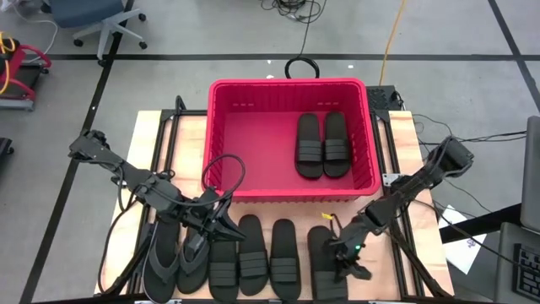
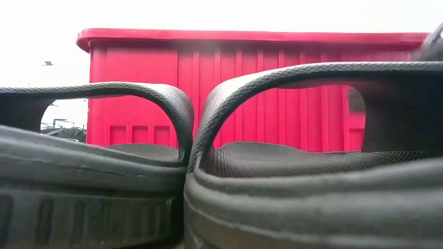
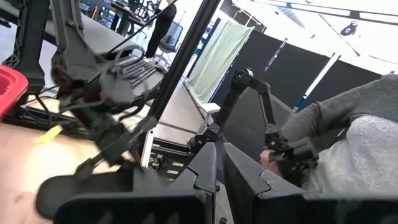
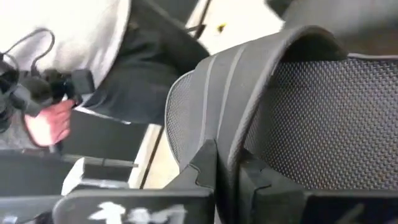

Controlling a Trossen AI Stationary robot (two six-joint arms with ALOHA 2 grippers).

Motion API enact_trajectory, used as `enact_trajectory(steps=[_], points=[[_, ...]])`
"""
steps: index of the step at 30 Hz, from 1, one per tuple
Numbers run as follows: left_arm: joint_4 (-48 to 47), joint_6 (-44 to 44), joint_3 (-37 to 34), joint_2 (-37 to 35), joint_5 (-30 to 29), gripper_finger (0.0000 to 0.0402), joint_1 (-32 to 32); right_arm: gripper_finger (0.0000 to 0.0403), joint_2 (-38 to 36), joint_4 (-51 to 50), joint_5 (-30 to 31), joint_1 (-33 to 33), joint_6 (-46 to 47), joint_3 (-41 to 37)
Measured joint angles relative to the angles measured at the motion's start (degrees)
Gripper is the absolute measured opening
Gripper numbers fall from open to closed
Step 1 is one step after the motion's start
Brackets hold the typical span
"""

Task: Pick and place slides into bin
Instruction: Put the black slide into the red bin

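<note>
Red bin (image 1: 224,135) sits far-centre with two slides (image 1: 322,145) inside; four more and two flip-flops lie in the near row, long axes near-to-far. My right gripper (image 1: 344,258) is low on the rightmost slide (image 1: 321,262), fingers pinching its strap. Left gripper (image 1: 211,226) is over the left slides; can't tell its fingers.

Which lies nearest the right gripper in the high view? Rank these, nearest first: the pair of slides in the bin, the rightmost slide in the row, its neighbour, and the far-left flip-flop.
From the right gripper:
1. rightmost slide, at the gripper itself
2. neighbouring slide, just to its left in the row
3. pair in the bin, at the bin's right side
4. far-left flip-flop, at the row's opposite end
</note>
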Motion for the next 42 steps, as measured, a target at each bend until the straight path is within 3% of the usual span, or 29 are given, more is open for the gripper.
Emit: enact_trajectory(steps=[3,9,15,20,22,30,33,36,42], points=[[-0.1,0.0,0.0,0.0,0.0,0.0024,0.0,0.0005,-4.6,-9.1,2.9,2.1,-5.5,4.0],[0.0,0.1,0.0,0.0,0.0,0.0024,0.0,0.0003,-10.0,-37.0,11.6,2.2,-14.8,19.1],[1.1,1.6,0.0,0.0,-0.2,0.0024,0.0,0.0005,-12.4,-59.2,27.9,-3.5,-25.1,36.3],[1.4,1.9,0.0,0.0,-3.4,0.0024,0.2,0.0006,-14.5,-70.5,32.6,-12.9,-34.7,45.7],[1.4,1.9,0.0,0.0,-3.6,0.0024,0.3,0.0006,-15.5,-73.8,31.3,-18.1,-37.8,47.5],[6.3,4.2,0.0,0.0,-5.3,0.0024,0.3,0.0007,-15.8,-82.2,15.4,-40.8,-53.8,48.3],[6.7,7.1,0.0,-0.9,-7.6,0.0024,0.8,0.0007,-13.6,-81.8,5.4,-48.9,-60.2,48.4],[1.5,5.9,0.0,-3.4,-10.3,0.0024,3.0,0.0006,-9.6,-81.5,-1.9,-55.3,-64.7,48.4],[-13.9,5.1,0.0,-9.9,-12.3,0.0024,9.8,0.0005,-1.4,-74.7,-4.3,-61.2,-69.5,49.3]])
